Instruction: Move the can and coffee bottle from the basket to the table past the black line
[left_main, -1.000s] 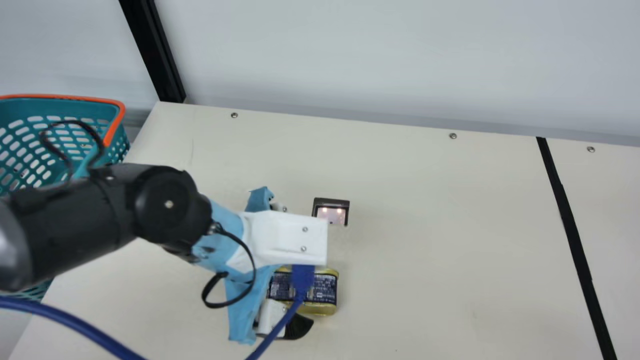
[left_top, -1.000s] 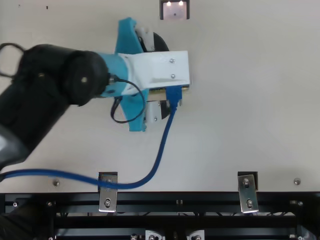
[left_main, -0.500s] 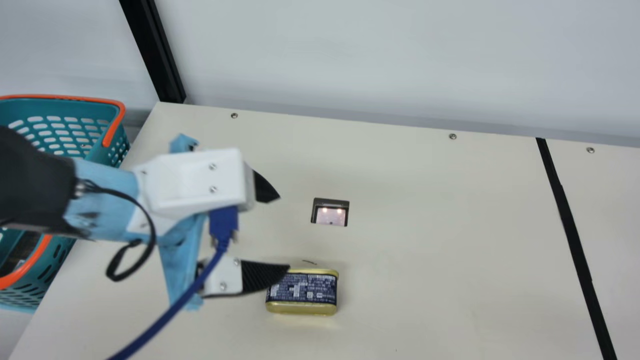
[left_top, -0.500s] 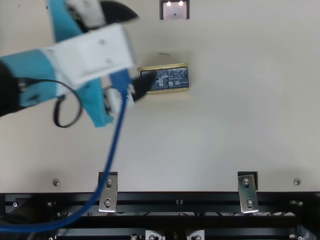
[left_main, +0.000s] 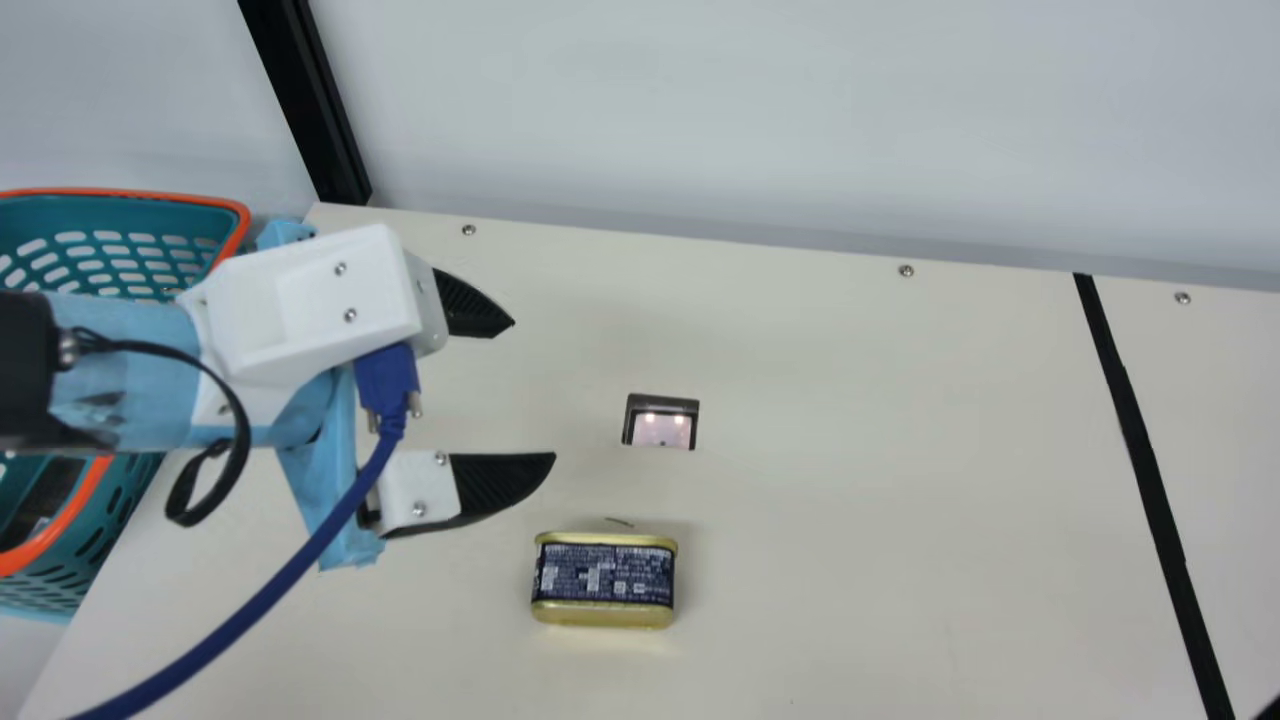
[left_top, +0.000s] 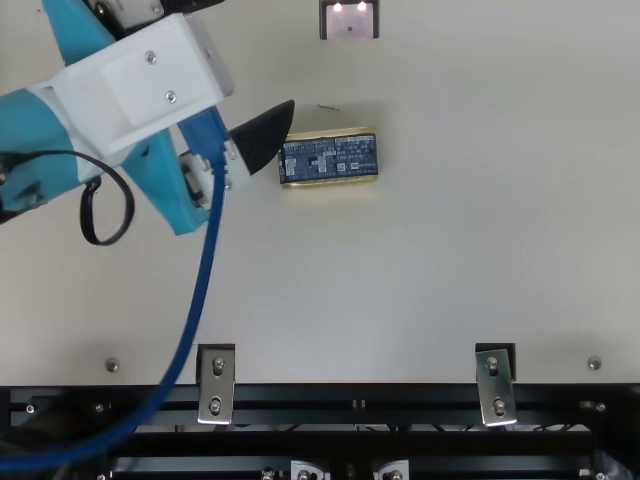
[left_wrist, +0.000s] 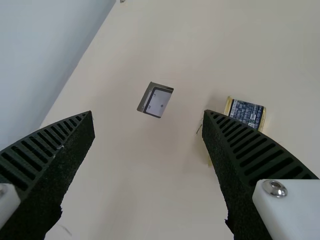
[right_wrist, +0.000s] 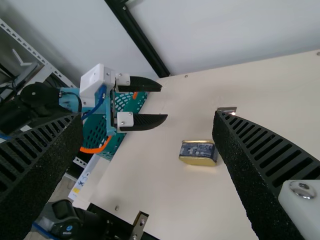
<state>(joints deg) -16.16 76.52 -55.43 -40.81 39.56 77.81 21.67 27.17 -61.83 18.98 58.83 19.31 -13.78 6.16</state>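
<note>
In the main view my left gripper (left_main: 534, 389) stands open and empty above the table, between the teal basket (left_main: 130, 208) and the can. The navy-and-gold can (left_main: 604, 580) lies on the table, left of the black line (left_main: 1140, 450). Between the open fingers of my left gripper (left_wrist: 148, 113) in its wrist view there is only table and a small dark-framed fixture. A dark tip of my right gripper (left_main: 1271, 708) pokes into the main view's bottom right corner; in its wrist view the right gripper (right_wrist: 148, 115) is open, with the can (right_wrist: 198, 152) farther off. A dark item (left_main: 48, 492), not clearly identifiable, is in the basket.
A small dark-framed square fixture (left_main: 661, 424) is set in the table behind the can. The wall (left_main: 780, 120) runs along the far edge, with a black post (left_main: 310, 110) at its left. A blue cable (left_main: 270, 590) trails from the left gripper.
My left gripper has pulled back from over the can, toward the basket and the wall, and its fingers now show apart. The can has stayed put. The right gripper's tip has entered the main view's corner.
</note>
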